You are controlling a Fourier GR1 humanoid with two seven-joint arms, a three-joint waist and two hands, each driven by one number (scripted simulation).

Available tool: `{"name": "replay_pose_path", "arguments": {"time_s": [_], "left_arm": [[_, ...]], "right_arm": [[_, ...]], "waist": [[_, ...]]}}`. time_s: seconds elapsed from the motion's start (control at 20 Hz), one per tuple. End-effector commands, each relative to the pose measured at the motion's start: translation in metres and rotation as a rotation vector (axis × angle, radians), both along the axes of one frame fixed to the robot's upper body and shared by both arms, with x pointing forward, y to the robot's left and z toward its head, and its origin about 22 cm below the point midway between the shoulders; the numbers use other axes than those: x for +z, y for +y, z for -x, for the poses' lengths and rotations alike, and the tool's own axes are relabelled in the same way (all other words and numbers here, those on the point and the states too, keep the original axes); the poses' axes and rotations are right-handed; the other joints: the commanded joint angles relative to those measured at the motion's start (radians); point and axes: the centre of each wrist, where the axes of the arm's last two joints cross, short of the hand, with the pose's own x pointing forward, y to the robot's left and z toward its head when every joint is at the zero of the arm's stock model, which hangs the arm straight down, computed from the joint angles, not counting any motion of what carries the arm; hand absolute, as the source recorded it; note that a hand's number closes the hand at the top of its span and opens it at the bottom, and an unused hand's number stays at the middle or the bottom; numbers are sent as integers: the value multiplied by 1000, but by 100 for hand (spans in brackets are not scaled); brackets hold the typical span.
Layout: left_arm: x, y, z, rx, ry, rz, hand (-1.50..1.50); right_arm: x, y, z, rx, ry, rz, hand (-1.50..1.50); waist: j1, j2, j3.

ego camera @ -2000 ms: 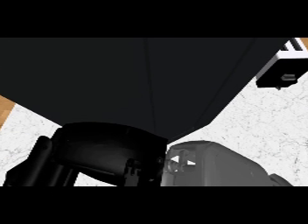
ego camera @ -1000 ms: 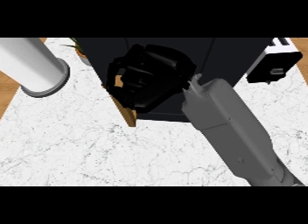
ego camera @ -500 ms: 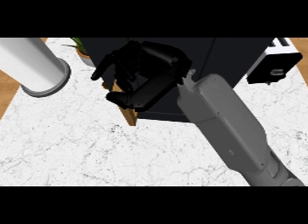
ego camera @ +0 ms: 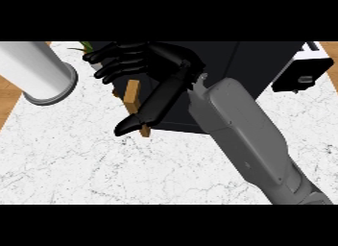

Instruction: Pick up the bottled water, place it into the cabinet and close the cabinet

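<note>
From my head view I see my right hand, black, at about 11 o'clock from the middle of the view, with its grey forearm running down to about 5 o'clock. The fingers are spread and only lightly bent, lying over the top left corner of the dark box-shaped cabinet; they close around nothing I can see. The thumb stretches down and to the left, its tip just beside the narrow wooden edge of the cabinet door, which stands out at the cabinet's left side. Whether the thumb touches the wood I cannot tell.

The bottled water does not show anywhere in my view, and the cabinet's inside is hidden from me, so I cannot tell where it is.

At about 9 to 10 o'clock a white cylinder with a grey rim comes in from the left edge, tilted, apart from the hand. A bit of green leaf peeks out just above the fingers. At 2 o'clock a black-and-white appliance sits just beside the cabinet's right side. All of it stands on a white marble counter top, with brown wooden floor at the left edge.

My left hand is out of view.
</note>
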Motion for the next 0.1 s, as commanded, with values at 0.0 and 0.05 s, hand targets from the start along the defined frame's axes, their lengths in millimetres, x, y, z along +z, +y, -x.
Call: {"name": "replay_pose_path", "arguments": {"time_s": [0.0, 0.05], "left_arm": [[1, -2, -12, -24, -23, -6, -150], [-5, -2, -5, -49, -19, 16, -150]], "right_arm": [[57, -39, -29, -218, -108, -98, -150], [49, -24, -29, -245, -97, -92, -150]], "waist": [[-19, 10, 7], [2, 10, 6]]}}
